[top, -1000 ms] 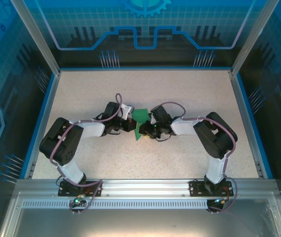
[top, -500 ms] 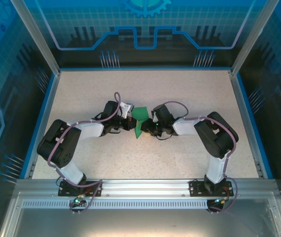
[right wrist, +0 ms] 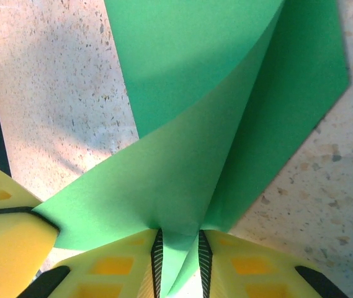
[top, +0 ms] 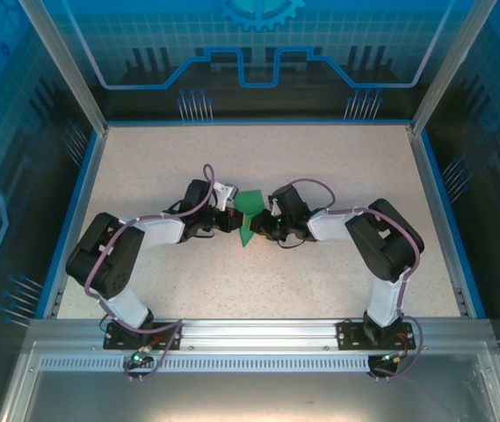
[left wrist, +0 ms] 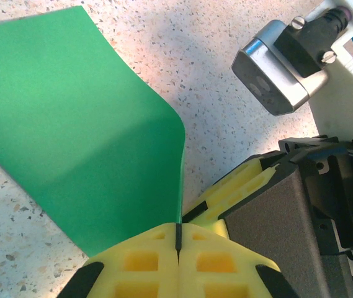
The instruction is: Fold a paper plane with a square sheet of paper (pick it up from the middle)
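Left gripper [left wrist: 178, 231] and right gripper [right wrist: 179, 251] flank the partly folded green paper sheet [top: 250, 209] on the bench [top: 337, 167], the left jaw clenched on it, the right partly open around it.

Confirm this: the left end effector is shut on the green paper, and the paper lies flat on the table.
One error: the paper is not flat; it curves up off the table, as the left wrist view shows. The left end effector is indeed shut on it.
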Motion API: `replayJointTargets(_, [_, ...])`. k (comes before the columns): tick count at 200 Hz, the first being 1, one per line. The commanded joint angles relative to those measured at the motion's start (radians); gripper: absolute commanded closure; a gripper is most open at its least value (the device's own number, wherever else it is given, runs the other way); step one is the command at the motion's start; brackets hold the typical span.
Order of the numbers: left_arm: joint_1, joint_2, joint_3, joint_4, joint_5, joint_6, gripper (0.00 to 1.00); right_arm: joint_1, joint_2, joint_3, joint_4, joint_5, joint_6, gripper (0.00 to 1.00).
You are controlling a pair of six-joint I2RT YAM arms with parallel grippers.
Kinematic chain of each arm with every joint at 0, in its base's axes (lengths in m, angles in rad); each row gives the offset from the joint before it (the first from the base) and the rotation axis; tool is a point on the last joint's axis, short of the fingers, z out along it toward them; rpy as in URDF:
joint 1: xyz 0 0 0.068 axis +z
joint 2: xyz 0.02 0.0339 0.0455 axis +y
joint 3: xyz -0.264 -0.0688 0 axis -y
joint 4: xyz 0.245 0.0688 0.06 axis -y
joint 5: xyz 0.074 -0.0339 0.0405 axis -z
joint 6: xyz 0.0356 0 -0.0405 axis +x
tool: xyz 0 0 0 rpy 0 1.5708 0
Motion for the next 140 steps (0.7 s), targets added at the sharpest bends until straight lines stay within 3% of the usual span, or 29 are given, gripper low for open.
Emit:
replayJointTargets(1, [-0.003, -0.020, -0.015, 0.012, 0.000, -0.002, 1.00, 0.002, 0.038, 0.032, 0.013, -0.017, -0.016, 0.75])
replayJointTargets(91, [-0.003, -0.023, -0.013, 0.010, -0.015, -0.019, 1.00, 0.013, 0.069, 0.051, -0.048, 0.023, -0.043, 0.75])
replayJointTargets(140, [-0.007, -0.054, 0.000, -0.040, -0.029, -0.124, 1.00, -0.011, -0.092, 0.024, -0.129, 0.060, -0.113, 0.73])
